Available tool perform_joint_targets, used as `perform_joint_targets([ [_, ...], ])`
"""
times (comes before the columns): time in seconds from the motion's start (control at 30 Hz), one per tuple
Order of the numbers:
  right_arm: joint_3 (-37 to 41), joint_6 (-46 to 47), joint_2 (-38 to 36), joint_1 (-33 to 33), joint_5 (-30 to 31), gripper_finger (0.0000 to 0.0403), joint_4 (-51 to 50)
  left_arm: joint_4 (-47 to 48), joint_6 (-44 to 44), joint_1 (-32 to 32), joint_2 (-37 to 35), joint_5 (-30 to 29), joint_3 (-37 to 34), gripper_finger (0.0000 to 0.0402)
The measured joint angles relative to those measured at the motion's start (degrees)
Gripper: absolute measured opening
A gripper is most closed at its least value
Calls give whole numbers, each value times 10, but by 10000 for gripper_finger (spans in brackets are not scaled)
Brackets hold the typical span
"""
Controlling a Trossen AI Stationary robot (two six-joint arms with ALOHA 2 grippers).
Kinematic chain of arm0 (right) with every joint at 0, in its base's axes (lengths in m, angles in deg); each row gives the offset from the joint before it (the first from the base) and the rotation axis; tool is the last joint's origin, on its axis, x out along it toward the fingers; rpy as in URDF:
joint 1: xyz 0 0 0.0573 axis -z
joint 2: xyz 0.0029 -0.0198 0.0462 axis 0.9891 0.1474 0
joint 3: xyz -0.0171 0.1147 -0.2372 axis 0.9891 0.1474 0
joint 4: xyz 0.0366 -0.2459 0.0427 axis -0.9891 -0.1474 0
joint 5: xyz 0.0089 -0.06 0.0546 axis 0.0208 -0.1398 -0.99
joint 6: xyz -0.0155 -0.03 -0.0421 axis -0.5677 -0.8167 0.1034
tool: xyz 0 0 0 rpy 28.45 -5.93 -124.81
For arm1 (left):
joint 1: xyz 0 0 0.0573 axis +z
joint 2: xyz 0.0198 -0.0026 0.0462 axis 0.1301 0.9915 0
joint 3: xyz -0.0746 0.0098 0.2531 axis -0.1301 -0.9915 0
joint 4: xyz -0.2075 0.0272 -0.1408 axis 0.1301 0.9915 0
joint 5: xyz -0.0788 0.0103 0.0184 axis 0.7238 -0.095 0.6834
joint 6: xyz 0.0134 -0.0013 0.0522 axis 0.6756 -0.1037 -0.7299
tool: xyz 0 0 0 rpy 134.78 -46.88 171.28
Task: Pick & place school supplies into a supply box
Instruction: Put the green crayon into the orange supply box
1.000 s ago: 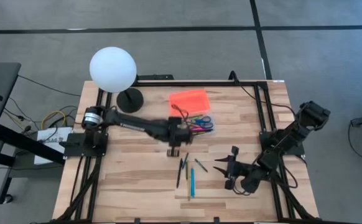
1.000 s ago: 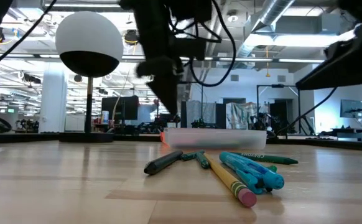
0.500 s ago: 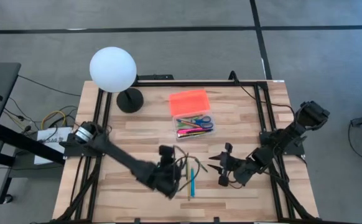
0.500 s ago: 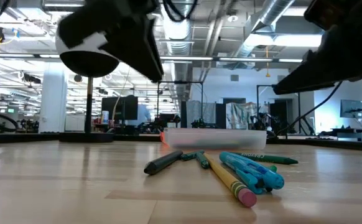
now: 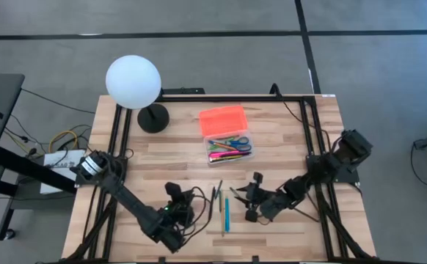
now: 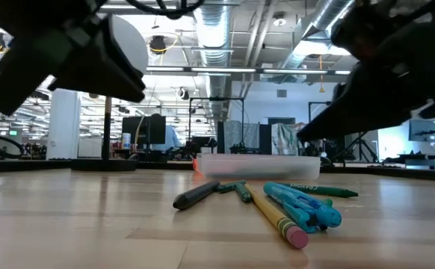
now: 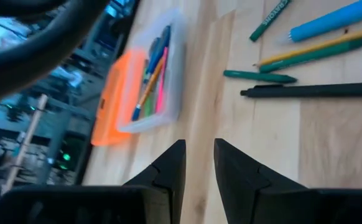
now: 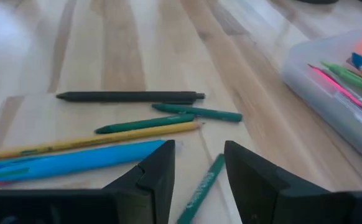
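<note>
The table (image 5: pixel 294 125) fills the middle of the high view, with the white globe lamp (image 5: pixel 133 82) at its upper left and the clear supply box (image 5: pixel 228 147) just above centre, its orange lid (image 5: pixel 223 119) lying beside it on the far side. The main risk, as I judge it, is crowding: the loose items lie almost touching in the lower centre, so jaws coming down on one could nudge or drag a neighbour, or pinch two at once, and a round pencil could roll off. The left gripper (image 7: pixel 198 163) sits at the lower left of that cluster with only a narrow gap between its fingers and nothing in them; the right gripper (image 8: pixel 198 163) hovers at the cluster's right, parted and empty, so the arms could also clash. Counted loose: one black pen (image 8: pixel 130 96), one blue marker (image 8: pixel 75 162), one yellow pencil (image 8: pixel 94 140), and three green crayons (image 8: pixel 196 112).
</note>
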Motion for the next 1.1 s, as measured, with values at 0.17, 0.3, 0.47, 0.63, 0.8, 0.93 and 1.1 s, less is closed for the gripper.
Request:
perform_joint_targets([
  [0.17, -8, 21, -1, 21, -15, 133, -11, -4, 21, -15, 0, -67, -10, 77],
  [0.3, -8, 25, -1, 32, -36, 131, -13, -34, 14, -17, 0, -73, -10, 77],
  [0.47, -8, 25, -1, 33, -37, 127, -14, -178, -94, -9, 0, -17, -10, 77],
  [0.63, -8, 30, -1, 32, -37, 123, -27, -386, -295, 2, 0, 121, -10, 77],
  [0.8, -8, 31, -1, 24, -37, 123, -28, -558, -445, 1, 0, 233, -41, 77],
  [0.93, -7, 31, -1, 19, -37, 123, -28, -804, -578, 13, 0, 295, -132, 77],
  [1.1, -7, 39, -1, 15, -37, 123, -28, -1032, -652, 35, -12, 201, -239, 77],
])
